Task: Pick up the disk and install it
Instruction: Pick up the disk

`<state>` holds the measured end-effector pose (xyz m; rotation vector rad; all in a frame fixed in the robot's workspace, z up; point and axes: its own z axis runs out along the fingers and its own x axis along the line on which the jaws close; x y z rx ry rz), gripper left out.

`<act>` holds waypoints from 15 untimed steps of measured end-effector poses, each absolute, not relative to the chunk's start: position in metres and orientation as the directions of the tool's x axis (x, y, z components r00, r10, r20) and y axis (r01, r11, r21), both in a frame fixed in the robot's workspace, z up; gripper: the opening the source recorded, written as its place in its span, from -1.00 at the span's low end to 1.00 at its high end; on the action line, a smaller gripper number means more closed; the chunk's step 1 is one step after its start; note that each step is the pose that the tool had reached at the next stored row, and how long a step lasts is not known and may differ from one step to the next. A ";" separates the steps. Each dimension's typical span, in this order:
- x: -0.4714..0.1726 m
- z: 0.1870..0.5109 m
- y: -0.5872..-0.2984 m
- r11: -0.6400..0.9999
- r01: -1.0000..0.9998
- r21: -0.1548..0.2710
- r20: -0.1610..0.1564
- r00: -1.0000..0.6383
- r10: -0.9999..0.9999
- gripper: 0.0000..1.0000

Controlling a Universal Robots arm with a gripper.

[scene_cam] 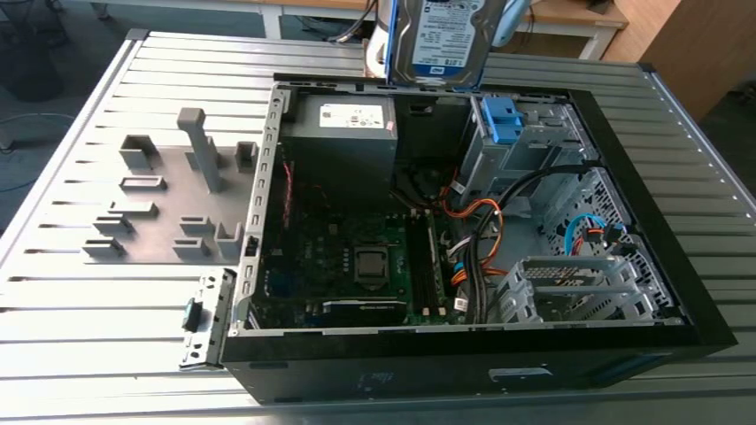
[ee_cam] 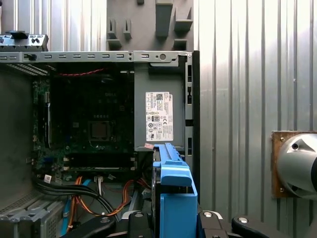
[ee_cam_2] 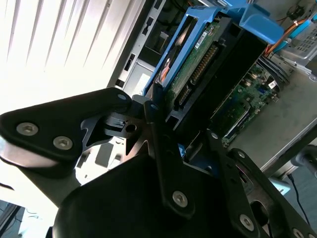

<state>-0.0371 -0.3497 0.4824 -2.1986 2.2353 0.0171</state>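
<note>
The disk [scene_cam: 440,40], silver with a white-and-blue label and a blue bracket, hangs upright above the far edge of the open computer case [scene_cam: 274,186]. In the second wrist view my gripper [ee_cam_2: 185,126] is shut on the disk [ee_cam_2: 198,74], black fingers [ee_cam_2: 156,116] pressing on its blue-framed sides, its green circuit board and connector showing. The first wrist view looks down along the disk's blue bracket [ee_cam: 173,193] between the finger links, with the case interior below it.
Inside the case are a grey power supply box [scene_cam: 343,133] with a white sticker, the motherboard [scene_cam: 354,257], orange and black cables [scene_cam: 473,230] and a metal drive cage [scene_cam: 532,150] with a light-blue clip [scene_cam: 502,119]. Grey fixture blocks [scene_cam: 177,195] stand on the slatted table [scene_cam: 106,310].
</note>
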 end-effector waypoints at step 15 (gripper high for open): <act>-0.037 0.482 -0.355 0.016 -1.000 0.003 -0.008 -0.016 -1.000 -0.27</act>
